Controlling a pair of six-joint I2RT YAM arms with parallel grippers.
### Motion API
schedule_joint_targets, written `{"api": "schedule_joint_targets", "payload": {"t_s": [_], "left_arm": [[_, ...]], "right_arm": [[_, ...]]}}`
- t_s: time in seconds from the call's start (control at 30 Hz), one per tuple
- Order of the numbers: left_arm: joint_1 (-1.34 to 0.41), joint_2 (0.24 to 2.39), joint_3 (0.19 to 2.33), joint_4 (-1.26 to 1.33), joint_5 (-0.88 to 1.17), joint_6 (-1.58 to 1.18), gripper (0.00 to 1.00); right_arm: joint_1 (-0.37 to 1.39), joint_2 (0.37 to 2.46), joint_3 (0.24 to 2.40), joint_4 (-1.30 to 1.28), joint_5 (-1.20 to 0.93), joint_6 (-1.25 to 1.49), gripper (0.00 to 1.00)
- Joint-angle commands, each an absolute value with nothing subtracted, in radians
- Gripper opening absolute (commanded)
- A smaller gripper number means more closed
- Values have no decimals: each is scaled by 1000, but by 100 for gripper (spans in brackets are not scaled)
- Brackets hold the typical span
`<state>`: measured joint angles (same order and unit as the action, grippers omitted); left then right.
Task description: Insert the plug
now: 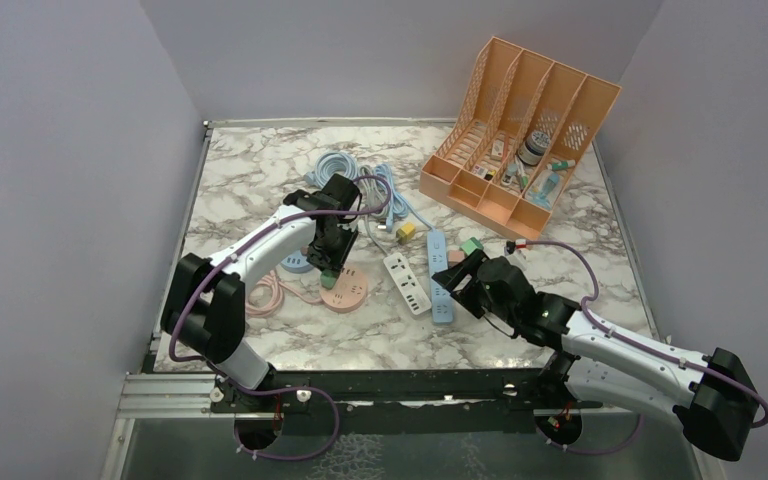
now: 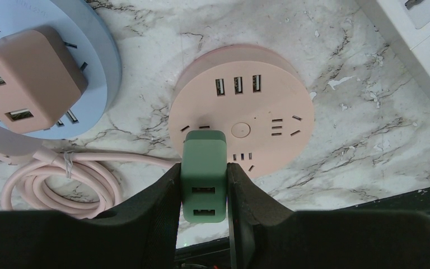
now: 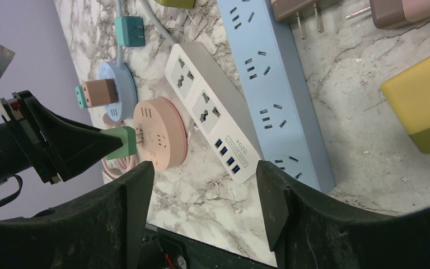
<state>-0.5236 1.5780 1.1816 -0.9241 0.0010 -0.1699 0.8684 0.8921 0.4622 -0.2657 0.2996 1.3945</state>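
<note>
A green plug [image 2: 203, 174] with two USB ports is clamped between the fingers of my left gripper [image 2: 203, 188], which is shut on it. Its front end rests against the top of the round pink socket [image 2: 241, 106], by the two slots near that socket's edge; the prongs are hidden. From above, the left gripper [image 1: 330, 262] stands over the pink socket [image 1: 350, 293]. The right wrist view shows the green plug [image 3: 124, 143] against the pink socket [image 3: 159, 133]. My right gripper [image 3: 204, 190] is open and holds nothing, hovering above the marble near the blue power strip [image 1: 441, 278].
A round blue socket [image 2: 98, 73] carrying a brown charger [image 2: 25, 78] lies left of the pink one, beside a coiled pink cable [image 2: 61, 179]. A white strip [image 3: 213, 112], a yellow block [image 3: 425, 101] and a teal plug [image 3: 129, 31] lie nearby. An orange file rack [image 1: 520, 135] stands at the back right.
</note>
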Motion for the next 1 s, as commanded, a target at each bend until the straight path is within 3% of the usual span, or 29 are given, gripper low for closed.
{"api": "schedule_joint_targets", "payload": {"t_s": [0.0,0.97], "left_arm": [[-524,1529,1192,-896,-21,-180,0],[-522,1605,1108,-834,-22,-180,0]], "right_arm": [[864,896,453,-266,331,1403,67],[863,897,441,-268,325,1412,67]]}}
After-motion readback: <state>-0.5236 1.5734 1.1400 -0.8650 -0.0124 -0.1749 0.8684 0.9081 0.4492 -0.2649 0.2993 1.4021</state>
